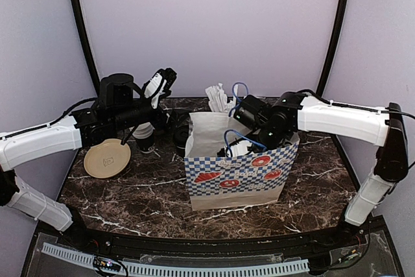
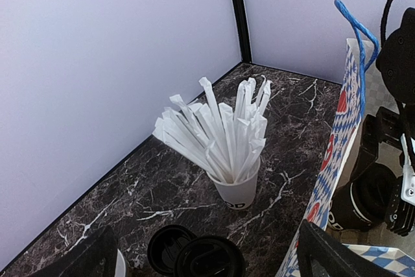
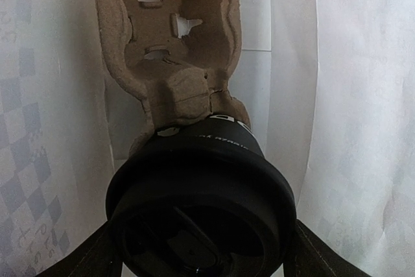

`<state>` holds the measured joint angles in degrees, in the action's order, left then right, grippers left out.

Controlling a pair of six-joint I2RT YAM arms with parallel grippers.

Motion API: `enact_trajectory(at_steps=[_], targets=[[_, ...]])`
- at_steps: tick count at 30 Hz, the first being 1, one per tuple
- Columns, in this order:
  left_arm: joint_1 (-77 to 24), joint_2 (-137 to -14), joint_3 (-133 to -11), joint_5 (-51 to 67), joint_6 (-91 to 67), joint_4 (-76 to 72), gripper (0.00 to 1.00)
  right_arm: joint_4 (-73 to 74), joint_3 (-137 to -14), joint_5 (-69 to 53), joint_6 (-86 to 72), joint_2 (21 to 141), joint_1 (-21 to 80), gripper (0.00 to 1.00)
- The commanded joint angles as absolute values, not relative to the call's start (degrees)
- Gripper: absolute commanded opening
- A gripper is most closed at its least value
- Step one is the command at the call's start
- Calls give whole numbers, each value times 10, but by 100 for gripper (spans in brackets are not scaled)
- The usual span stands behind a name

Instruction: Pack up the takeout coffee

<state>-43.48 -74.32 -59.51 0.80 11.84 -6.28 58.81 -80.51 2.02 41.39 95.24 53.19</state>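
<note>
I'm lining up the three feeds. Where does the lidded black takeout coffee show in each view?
Top external: not visible; hidden inside the checkered bag.
Left wrist: far right, seemingly the takeout coffee, inside the bag's open top.
Right wrist: the takeout coffee fills lower centre between the jaws, before a pulp carrier.
Shared landmark: the checkered bag, patterned outside in two views, white inner wall in right wrist.

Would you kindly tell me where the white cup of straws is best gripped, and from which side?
Probably its bare lower wall, from the side away from the paper bag: the white cup stands upright and the wrapped straws fan out of its mouth, blocking a grip from above.
</note>
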Motion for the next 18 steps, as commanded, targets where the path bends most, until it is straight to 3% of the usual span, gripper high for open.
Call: enact_trajectory(at_steps=[1, 9, 13, 18], targets=[[-431, -731, -590, 7, 124, -58, 99, 630, -819, 6, 412, 977, 531, 67], [-431, -732, -591, 7, 123, -57, 99, 695, -871, -49, 438, 965, 528, 84], [-431, -733, -591, 7, 126, -57, 99, 720, -921, -70, 436, 962, 530, 98], [-430, -736, -591, 7, 129, -56, 99, 740, -977, -73, 425, 967, 531, 98]])
